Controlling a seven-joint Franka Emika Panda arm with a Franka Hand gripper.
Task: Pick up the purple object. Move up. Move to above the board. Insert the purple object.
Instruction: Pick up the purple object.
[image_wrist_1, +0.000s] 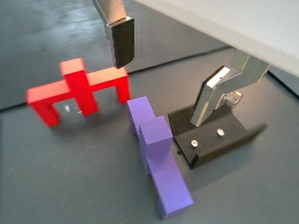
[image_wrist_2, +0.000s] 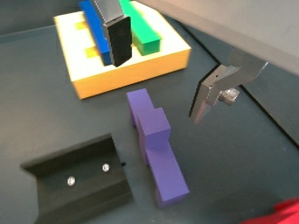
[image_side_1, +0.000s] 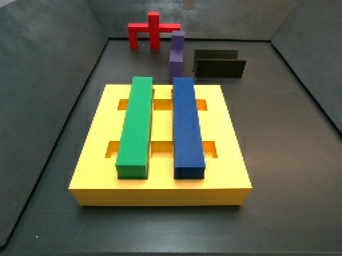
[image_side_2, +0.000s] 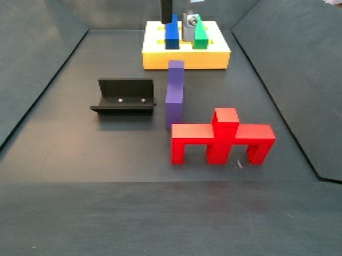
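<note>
Purple object (image_wrist_1: 156, 157) stands upright on the dark floor (image_wrist_2: 233, 175), below the open, empty gripper (image_wrist_2: 163, 74) and between its spread fingers, untouched. Black fixture (image_wrist_1: 214, 136) just beside it on one side, red piece (image_wrist_1: 77, 91) near on the other. Board (image_wrist_2: 122, 66) with blue bar (image_side_1: 187, 123) and green bar (image_side_1: 136, 122) lies beyond the jaws.

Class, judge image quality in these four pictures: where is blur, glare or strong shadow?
Both wrist views are soft, and the open gripper fingers blur at the edges; the gripper's pale body crosses each wrist view's corner; both side views look sharper and evenly lit, with only faint shadows by the board.
</note>
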